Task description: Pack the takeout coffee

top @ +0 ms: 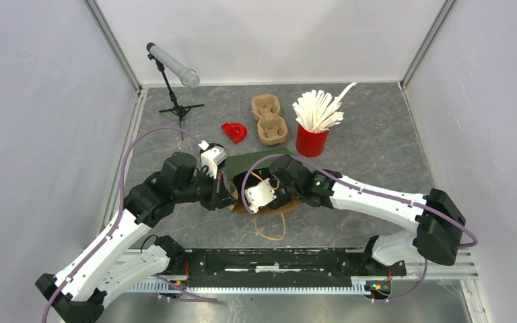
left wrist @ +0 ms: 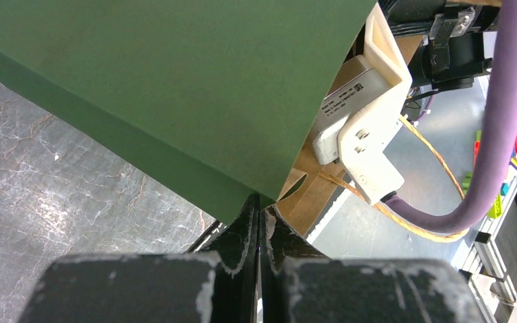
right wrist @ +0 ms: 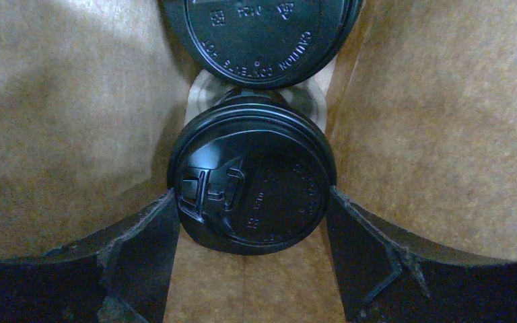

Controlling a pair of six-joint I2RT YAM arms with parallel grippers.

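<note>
Grey marble worktop (top: pixel 377 148), green bag (top: pixel 256 160) lying dead centre, long axis roughly 12-to-6, mouth toward 6. Coffee cup (right wrist: pixel 252 185) inside, lid facing out, right fingers (right wrist: pixel 155 242) spread wide, gripping it. Left fingers (left wrist: pixel 246 232) pinched shut on the bag edge. Cardboard carrier (top: pixel 269 120) at 12, stirrer cup (top: pixel 313 131) at 1.

Two robot arms, the left arm (top: pixel 118 235) and the right arm (top: pixel 377 198), are built of smooth white links joined by chunky black joint housings. A purple cable (top: pixel 129 151) runs along each arm. Each wrist carries a white plastic camera mount (top: pixel 261 195). The black fingers (left wrist: pixel 239 235) are scuffed pale along their edges.
</note>
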